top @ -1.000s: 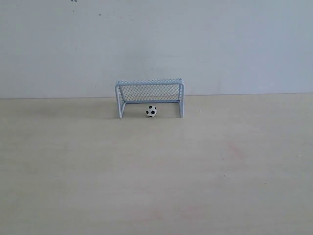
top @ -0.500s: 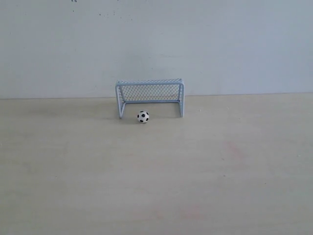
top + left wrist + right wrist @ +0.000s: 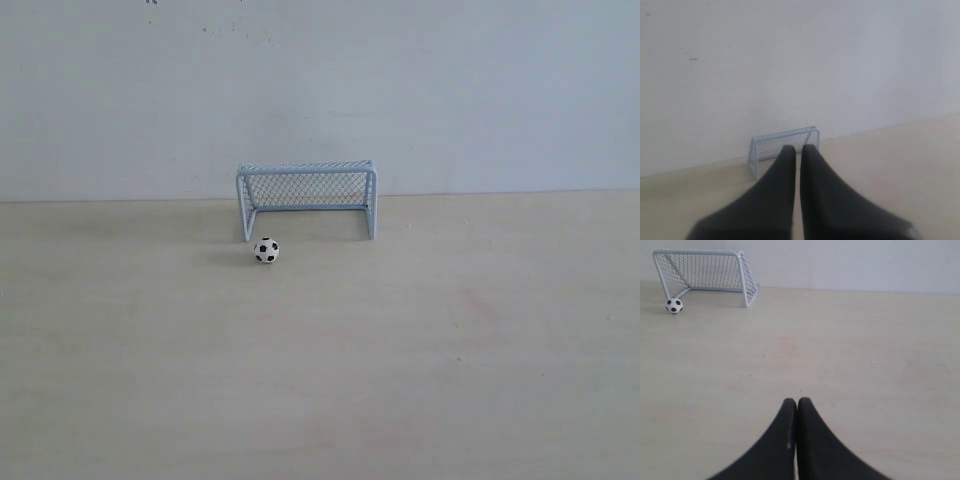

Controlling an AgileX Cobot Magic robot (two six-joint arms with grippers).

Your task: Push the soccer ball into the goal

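The small black-and-white soccer ball lies on the pale table just outside the goal, in front of its left post. The right wrist view shows the same: the ball sits beside a front post of the light blue-grey mesh goal. My right gripper is shut and empty, far back from both. Also holding nothing, my left gripper has its black fingers nearly touching and points at the goal; the ball is hidden in that view. Neither gripper appears in the exterior view.
A plain pale wall rises right behind the goal. The light wooden table stretches wide in front of it, with faint reddish marks on its surface.
The ball has rolled from inside the goal mouth out to the front left, near the left post. The goal has not moved.
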